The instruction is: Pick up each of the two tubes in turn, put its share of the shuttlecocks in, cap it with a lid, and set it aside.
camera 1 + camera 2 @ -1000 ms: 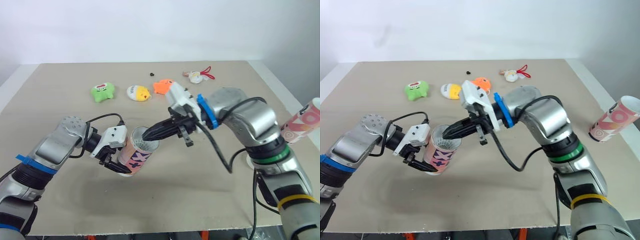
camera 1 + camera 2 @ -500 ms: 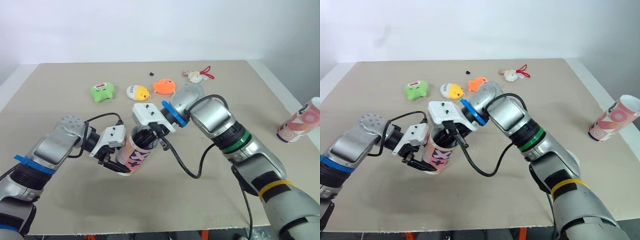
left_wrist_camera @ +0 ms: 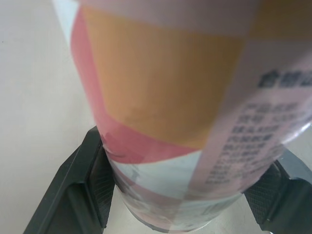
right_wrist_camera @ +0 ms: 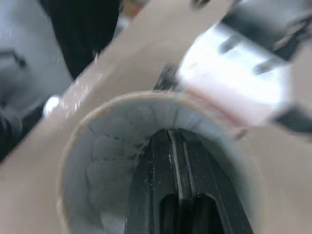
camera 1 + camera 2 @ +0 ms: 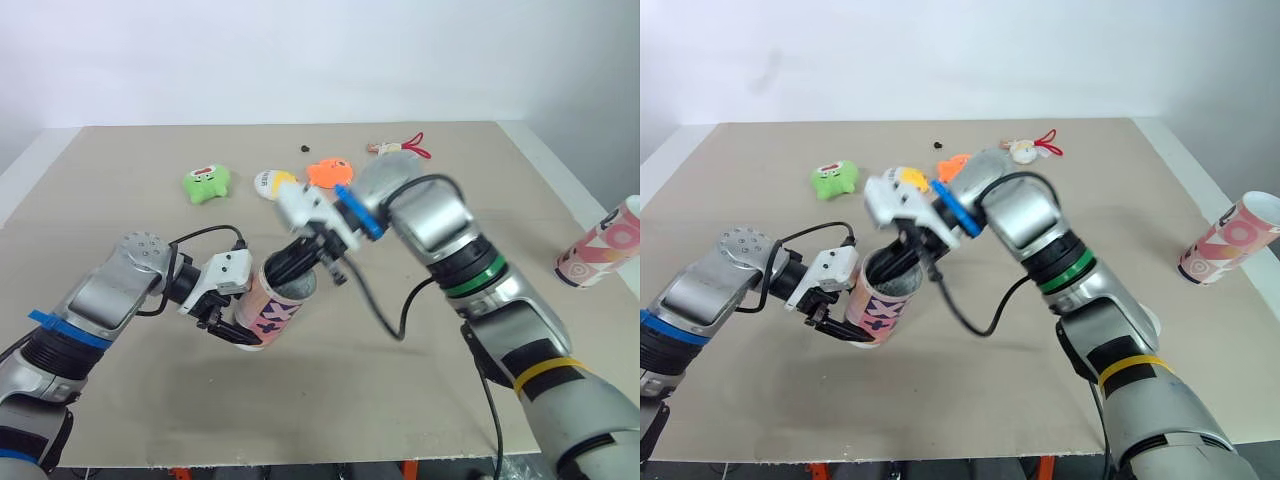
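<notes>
1. I see the tube (image 5: 272,305) at about 9 o'clock from the middle of the table (image 5: 400,400). It is tilted, with its long axis running 7 to 1 o'clock and its open mouth toward 1.
2. My left gripper (image 5: 236,330) pinches its lower body.
3. My right gripper (image 5: 290,268) has its fingers pressed together, reaching into the mouth among white shuttlecock feathers (image 4: 117,156).
4. Half a second ago that wrist sat low over the mouth; now it is higher.

My left gripper (image 3: 187,195) has pads (image 3: 105,180) of matt, ribbed black rubber against the tube's (image 3: 165,97) smooth, glossy printed card, white feathery shuttlecocks (image 4: 112,156) line its inside, and the table (image 5: 400,400) is matt beige.
</notes>
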{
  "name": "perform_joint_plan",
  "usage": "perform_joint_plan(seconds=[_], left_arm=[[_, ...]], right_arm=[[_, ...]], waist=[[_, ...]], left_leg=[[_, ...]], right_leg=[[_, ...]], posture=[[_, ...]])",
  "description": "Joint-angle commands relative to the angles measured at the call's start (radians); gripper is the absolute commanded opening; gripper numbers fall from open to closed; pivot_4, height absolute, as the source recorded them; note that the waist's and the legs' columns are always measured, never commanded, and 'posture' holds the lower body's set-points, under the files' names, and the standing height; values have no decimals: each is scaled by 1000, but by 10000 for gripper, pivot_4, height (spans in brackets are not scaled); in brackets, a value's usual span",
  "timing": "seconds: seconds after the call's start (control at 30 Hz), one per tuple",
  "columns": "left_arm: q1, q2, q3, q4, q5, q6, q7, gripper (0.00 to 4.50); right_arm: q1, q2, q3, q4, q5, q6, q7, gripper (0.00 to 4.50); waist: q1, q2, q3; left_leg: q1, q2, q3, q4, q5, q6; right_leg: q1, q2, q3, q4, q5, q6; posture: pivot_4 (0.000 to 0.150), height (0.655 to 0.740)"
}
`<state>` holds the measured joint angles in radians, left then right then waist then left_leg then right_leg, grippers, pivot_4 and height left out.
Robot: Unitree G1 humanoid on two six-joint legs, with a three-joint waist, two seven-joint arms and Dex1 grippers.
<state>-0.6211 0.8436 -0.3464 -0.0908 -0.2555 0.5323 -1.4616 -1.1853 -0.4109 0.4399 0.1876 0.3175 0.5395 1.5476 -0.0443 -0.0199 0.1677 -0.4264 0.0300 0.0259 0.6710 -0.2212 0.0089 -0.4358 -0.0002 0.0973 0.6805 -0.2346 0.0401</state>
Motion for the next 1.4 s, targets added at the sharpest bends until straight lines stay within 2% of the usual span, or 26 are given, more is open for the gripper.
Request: perform_joint_plan(seconds=[0.03, 0.3, 0.37, 0.6, 0.7, 0.9, 1.03, 1.2, 1.3, 1.4], left_arm=[[8, 2, 17, -24, -5, 6, 10, 31788], [9, -8, 20, -23, -5, -7, 16, 31788], [15, -31, 38, -30, -28, -13, 27, 31788], [61, -154, 82, -80, -135, -41, 59, 31788], [74, -214, 73, -72, -158, -55, 64, 31788], [112, -312, 19, 64, -92, -185, 80, 31788], [108, -366, -2, 186, -28, -306, 109, 31788], [111, -398, -15, 261, 10, -389, 111, 31788], [121, -406, -17, 283, 39, -442, 138, 31788], [133, -405, -22, 288, 55, -476, 142, 31788]], right_arm=[[6, -63, -100, -84, 87, 73, 36, 480], [106, -179, -197, -213, 152, 151, -46, 480], [145, -222, -283, -248, 183, 177, -99, 480], [343, -403, -580, -428, 279, 219, -234, 480], [464, -517, -636, -467, 252, 203, -248, 480], [718, -739, -644, -341, 99, 95, -238, 480], [781, -771, -641, -190, 45, 17, -252, 480], [796, -773, -612, -23, -29, -98, -268, 480], [787, -763, -582, 90, -72, -152, -271, 8672], [800, -766, -564, 138, -89, -181, -245, 23209]], waist=[[0, 0, 0], [0, 0, 0], [3, 0, 0], [4, -1, 1], [8, -1, 1], [2, -1, 1], [-5, -1, 1], [-2, -1, 1], [-3, -1, 1], [-3, 0, 1]], left_leg=[[0, -1, 0, 0, 0, 0], [0, -1, 0, 0, 0, 0], [0, -1, 0, 0, 0, 0], [-4, -3, 1, 0, 0, 0], [-4, -3, 0, -1, -1, 1], [1, -6, 2, 0, -1, 1], [3, -4, 4, 0, 1, 3], [12, -4, 6, 0, 2, 5], [16, -4, 10, 0, 3, 5], [20, -3, 12, 0, 2, 5]], right_leg=[[0, -1, 0, 0, 0, 0], [0, 0, 0, 0, -1, 0], [0, -1, 0, 0, -3, 5], [-2, -5, 1, -1, -3, 5], [-2, -5, 0, -1, -3, 5], [2, -5, 3, -1, -5, 11], [2, -4, 6, -1, -1, 10], [12, -4, 7, -4, -1, 7], [15, -4, 11, -5, 0, 9], [19, -5, 12, -11, 3, 10]], posture=[[1500, 7400], [1500, 7400], [1500, 7400], [1500, 7400], [1500, 7400], [1500, 7400], [1500, 7400], [1500, 7400], [1500, 7400], [1500, 7400]])
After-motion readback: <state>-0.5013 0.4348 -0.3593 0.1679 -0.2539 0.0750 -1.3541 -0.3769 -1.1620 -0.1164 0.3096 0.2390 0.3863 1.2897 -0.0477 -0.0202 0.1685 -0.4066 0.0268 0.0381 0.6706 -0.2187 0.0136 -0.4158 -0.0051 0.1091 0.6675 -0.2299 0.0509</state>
